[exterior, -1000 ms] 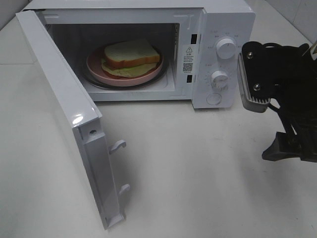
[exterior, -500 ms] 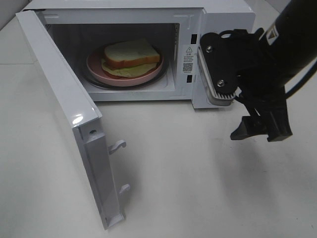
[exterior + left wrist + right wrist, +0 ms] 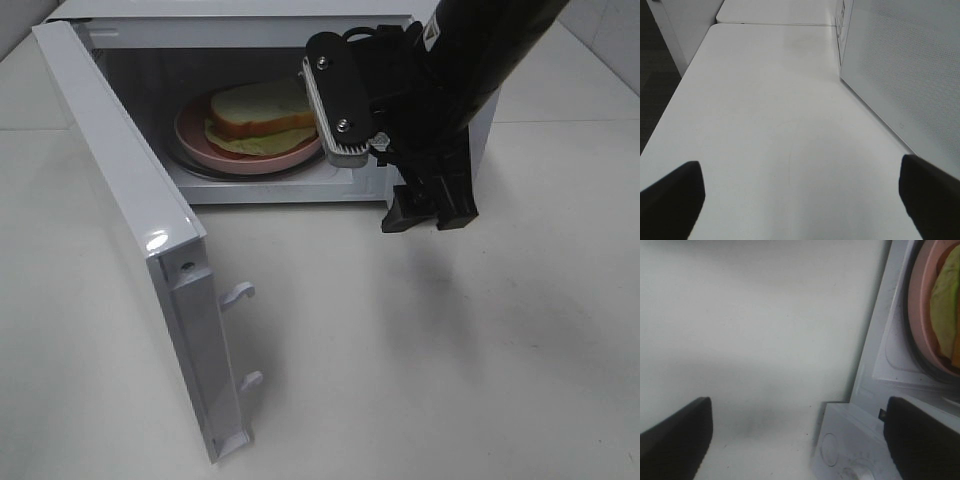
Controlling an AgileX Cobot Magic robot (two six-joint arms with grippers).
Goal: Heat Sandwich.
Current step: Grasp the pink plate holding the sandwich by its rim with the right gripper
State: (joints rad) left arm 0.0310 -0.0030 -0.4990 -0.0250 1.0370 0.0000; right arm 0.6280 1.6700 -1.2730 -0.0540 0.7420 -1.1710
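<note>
White tabletop (image 3: 400, 350) with microwave (image 3: 240, 30): inside, sandwich (image 3: 262, 105) lies flat, long axis across the doorway; pale bread, yellow-green and orange-red filling. Left gripper (image 3: 800, 195), right gripper (image 3: 797, 440): wide, empty.

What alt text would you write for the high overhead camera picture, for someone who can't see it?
A white microwave stands on a pale table with its door swung open, a sandwich on a pink plate inside. A black robot arm reaches in from the right, its hand hanging before the microwave's right side.
</note>
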